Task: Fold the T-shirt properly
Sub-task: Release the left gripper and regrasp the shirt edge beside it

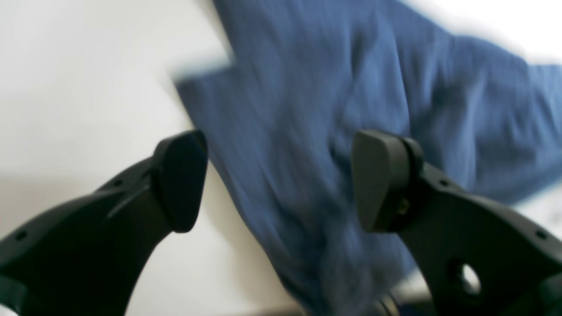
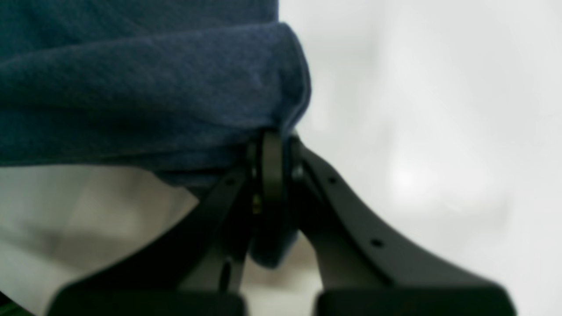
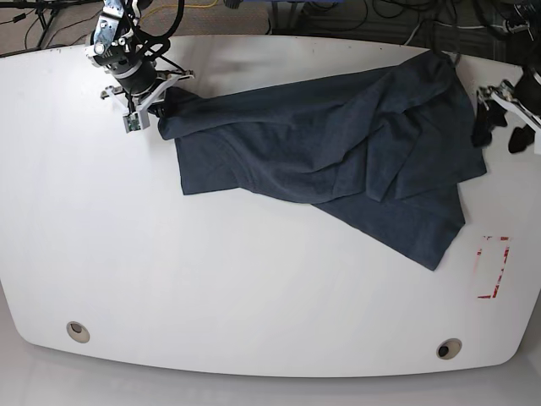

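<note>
Pinching a bunched edge of the T-shirt (image 3: 321, 144), my right gripper (image 2: 272, 162) is clenched on cloth, the rest spreading away across the table (image 3: 211, 279). My left gripper (image 1: 281, 180) gapes wide, empty, just beside the shirt's far edge.

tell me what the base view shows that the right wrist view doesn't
Only the base view shows the whole T-shirt spread crumpled across the white table, the open left gripper beside the shirt's edge holding nothing, and the red outline marked near the table's edge.

Only the right wrist view shows up close that the right gripper is shut on a bunched fold of cloth.

Both show the navy shirt, the white table and the right gripper at the shirt's corner.
</note>
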`<state>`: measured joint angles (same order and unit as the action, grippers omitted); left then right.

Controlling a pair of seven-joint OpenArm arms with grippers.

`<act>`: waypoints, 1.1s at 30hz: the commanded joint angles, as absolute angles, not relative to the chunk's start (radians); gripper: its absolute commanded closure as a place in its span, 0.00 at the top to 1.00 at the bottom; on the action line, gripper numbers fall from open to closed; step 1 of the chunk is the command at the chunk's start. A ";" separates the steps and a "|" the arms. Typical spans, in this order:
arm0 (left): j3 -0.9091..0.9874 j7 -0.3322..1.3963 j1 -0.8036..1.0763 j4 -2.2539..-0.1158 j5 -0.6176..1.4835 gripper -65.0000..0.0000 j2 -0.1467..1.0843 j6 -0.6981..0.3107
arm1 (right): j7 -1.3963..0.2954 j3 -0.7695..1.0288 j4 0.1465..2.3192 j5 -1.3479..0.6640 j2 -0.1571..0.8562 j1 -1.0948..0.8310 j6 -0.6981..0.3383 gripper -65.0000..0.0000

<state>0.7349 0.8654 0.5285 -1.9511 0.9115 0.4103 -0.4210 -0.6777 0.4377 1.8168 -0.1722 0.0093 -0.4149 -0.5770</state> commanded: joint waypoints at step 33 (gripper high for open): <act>0.638 1.009 -0.021 -1.245 0.527 0.57 0.421 -0.519 | -0.659 0.441 1.831 -0.179 -0.021 -0.384 -0.572 0.00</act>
<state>0.6407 1.0462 -0.0013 -1.2472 0.5159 0.3965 -0.5171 -0.6819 0.4389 1.8156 -0.1623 -0.0250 -0.3859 -0.5762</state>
